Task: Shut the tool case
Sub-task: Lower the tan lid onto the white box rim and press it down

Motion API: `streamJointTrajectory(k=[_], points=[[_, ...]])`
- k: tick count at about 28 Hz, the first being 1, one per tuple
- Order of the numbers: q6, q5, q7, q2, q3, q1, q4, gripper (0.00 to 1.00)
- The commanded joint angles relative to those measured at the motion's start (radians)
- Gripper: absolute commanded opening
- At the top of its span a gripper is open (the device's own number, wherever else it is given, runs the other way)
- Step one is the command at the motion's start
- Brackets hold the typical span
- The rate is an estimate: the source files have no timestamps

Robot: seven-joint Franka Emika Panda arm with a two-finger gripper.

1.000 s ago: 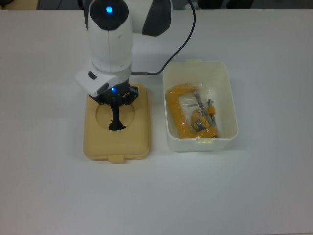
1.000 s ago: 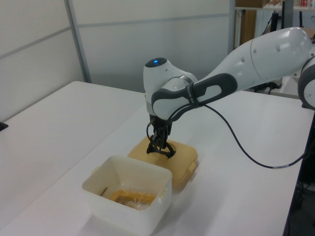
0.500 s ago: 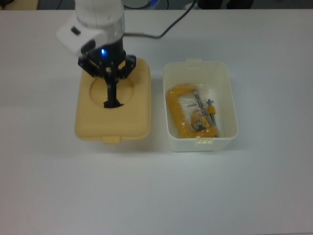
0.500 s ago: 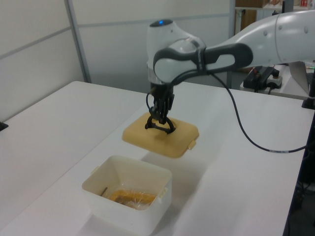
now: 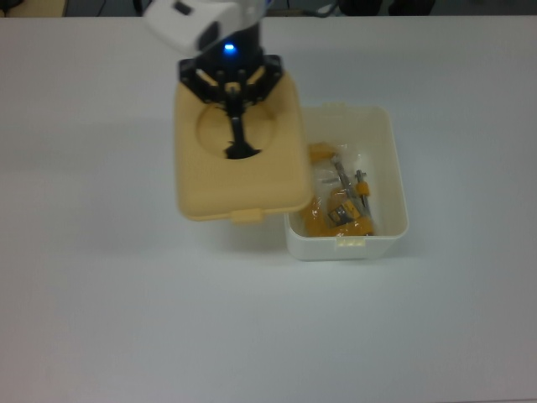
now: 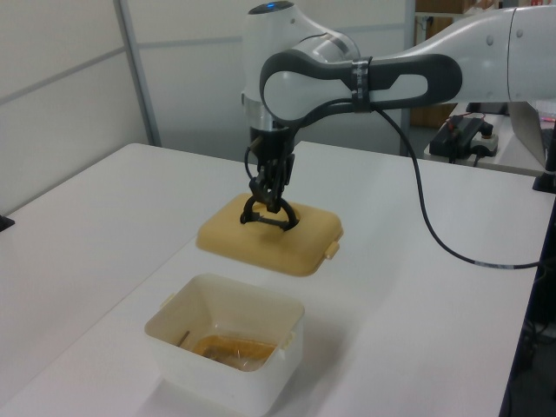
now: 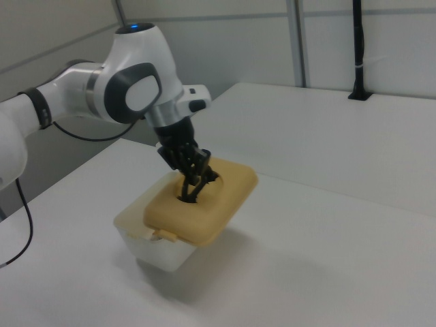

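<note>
The claw [image 5: 236,126] is closed on the black handle [image 5: 238,141] of the beige lid [image 5: 237,176] and holds the lid in the air above the tabletop [image 5: 101,294], as the shadow under it in the left view shows. In the top view the lid covers the left edge of the open white box [image 5: 386,180], and the small tab [image 5: 246,217] of the lid points toward the bottom of the top view. Inside the box lies 1 yellow clamp [image 5: 336,214] in a clear bag, partly hidden under the lid in the top view.
</note>
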Motion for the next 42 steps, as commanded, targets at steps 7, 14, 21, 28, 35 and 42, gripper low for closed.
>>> streamJointTrajectory(k=[7,14,21,28,35,42], points=[[-0.024,0.003,0.112,0.026,0.113,0.036,0.036,0.00],[-0.016,-0.002,0.169,0.061,0.110,0.099,0.058,0.00],[0.001,-0.003,0.215,0.091,0.102,0.143,0.058,0.00],[0.038,-0.014,0.244,0.112,0.099,0.163,0.056,0.00],[0.078,-0.026,0.267,0.127,0.099,0.171,0.055,0.00],[0.104,-0.035,0.293,0.138,0.091,0.180,0.055,0.00]])
